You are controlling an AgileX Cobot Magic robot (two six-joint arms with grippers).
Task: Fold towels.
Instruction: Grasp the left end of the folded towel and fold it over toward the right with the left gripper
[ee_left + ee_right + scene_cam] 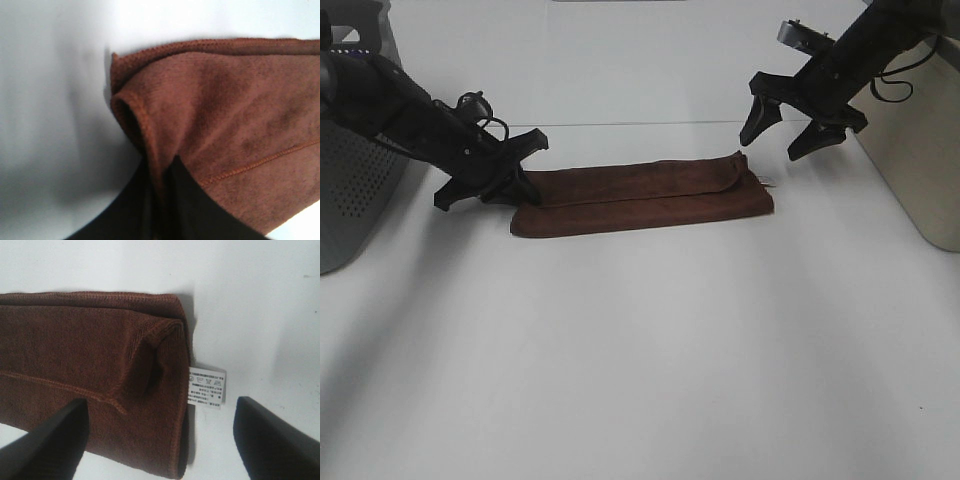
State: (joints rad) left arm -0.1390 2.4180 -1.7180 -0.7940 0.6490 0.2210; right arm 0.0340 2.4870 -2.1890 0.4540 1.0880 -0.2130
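Rust-brown terry towel (640, 200), folded strip (stitched hem) | left jaws clenched on its end | right jaws spread apart

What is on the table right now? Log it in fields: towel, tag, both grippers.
towel: reddish-brown, folded into a long strip, flat on the white table
tag: white, sticking out at the towel's right end
left gripper: shut on the towel's left end
right gripper: open, above the tag end, holding nothing
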